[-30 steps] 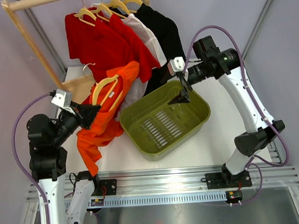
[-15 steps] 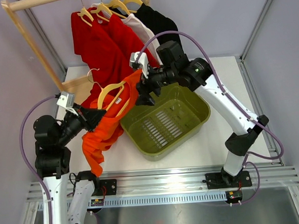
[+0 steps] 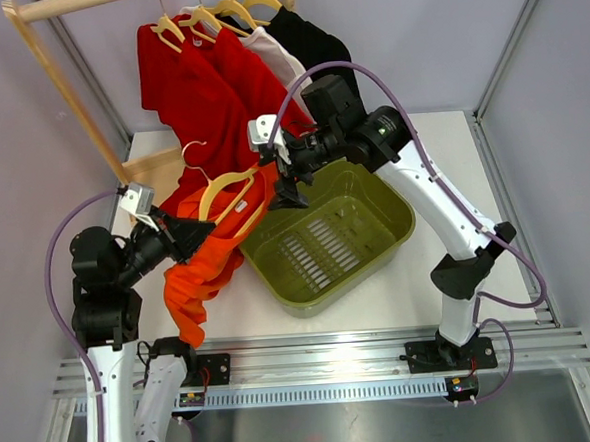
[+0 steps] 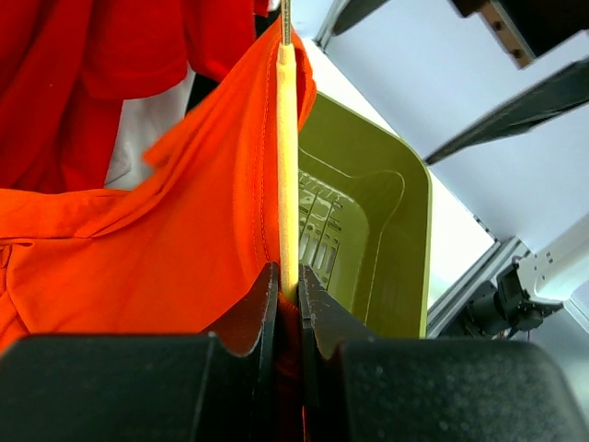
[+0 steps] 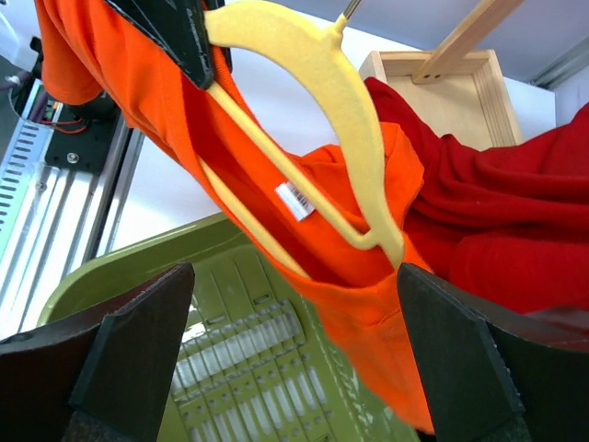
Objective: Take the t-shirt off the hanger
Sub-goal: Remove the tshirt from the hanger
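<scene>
Left gripper clamps nearly shut onto one end of the yellow hanger, orange t-shirt draped just ahead of its jaws; right gripper gapes wide, empty, shirt's far shoulder directly before it.

An olive-green plastic basket sits in the middle of the white bench, turned at an angle, with rows of slots cut in its floor. At the far left stands a wooden clothes rack, its slanted post running down to a shallow wooden box on the bench. Several garments hang from the rack's top bar on pale yellow hangers. There are red shirts on the left, a white one beside them, and a black one furthest right. A ribbed metal rail runs along the bench's near edge. Pale grey walls close in the far side.
</scene>
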Controlling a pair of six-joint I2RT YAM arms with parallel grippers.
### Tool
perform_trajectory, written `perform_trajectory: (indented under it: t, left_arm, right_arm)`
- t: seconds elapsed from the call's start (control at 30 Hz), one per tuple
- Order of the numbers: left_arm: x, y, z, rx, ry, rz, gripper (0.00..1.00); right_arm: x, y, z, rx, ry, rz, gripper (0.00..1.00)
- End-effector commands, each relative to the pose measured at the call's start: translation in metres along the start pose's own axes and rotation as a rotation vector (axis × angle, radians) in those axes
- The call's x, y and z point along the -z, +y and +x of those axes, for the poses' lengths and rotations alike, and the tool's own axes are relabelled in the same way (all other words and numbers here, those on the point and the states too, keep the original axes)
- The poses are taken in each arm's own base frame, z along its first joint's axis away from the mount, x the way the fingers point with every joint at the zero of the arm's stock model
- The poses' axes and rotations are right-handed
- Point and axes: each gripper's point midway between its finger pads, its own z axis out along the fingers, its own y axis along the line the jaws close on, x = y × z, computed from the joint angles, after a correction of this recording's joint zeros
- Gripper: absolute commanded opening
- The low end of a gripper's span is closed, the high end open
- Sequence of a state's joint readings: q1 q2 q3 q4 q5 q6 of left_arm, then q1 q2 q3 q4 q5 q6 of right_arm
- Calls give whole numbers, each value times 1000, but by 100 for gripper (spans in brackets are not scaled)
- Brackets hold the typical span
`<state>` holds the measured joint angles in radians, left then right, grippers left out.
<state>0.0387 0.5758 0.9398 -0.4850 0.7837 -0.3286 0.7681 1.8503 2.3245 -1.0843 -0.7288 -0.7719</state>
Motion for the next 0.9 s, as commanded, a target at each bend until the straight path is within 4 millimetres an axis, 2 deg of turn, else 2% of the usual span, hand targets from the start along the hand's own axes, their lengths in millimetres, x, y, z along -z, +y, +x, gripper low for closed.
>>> perform_trajectory:
  t: [0.0, 0.07, 0.1, 0.13, 0.17, 0.2, 0.23, 0.27, 0.3, 0.33, 0.4, 0.63, 0.87]
  left_arm:
    - [4, -18, -7, -63, -15, 85, 0]
    - [5, -16, -7, -65, -16, 64, 0]
    - [6, -12, -10, -68, -28, 34, 0]
    - [6, -10, -11, -65, -32, 19, 0]
    - [6, -8, -12, -59, -36, 3, 0]
    - [7, -5, -14, -59, -48, -24, 0]
    - [8, -3, -16, -55, -55, -39, 0]
    - [8, -2, -17, -43, -62, -50, 0]
    - [8, 1, -19, -40, -72, -70, 0]
    - [9, 1, -20, -34, -79, -78, 0]
    - [10, 3, -23, -14, -94, -101, 0]
    - [14, -2, -33, 32, -147, -112, 0]
    - [16, 0, -30, 72, -156, -128, 0]
  right_arm:
    - [-5, -5, -15, 122, -60, -16, 99]
    - [-7, -11, -15, 89, -51, 10, 97]
    - [-8, -14, -15, -18, -52, 38, 94]
    - [-8, -33, -18, -41, -63, 131, 86]
    - [-13, -35, -11, -156, -56, 158, 80]
    - [-8, -40, -13, -186, -65, 202, 75]
    - [-5, -55, -15, -198, -79, 287, 72]
    - [-8, -58, -6, -244, -67, 318, 69]
    - [-3, -60, -11, -289, -87, 354, 68]
    - [0, -67, -11, -297, -95, 397, 67]
    - [-1, -67, -8, -347, -99, 411, 67]
    - [-23, -69, 10, -471, -47, 472, 70]
    - [-41, -63, 5, -506, -50, 489, 72]
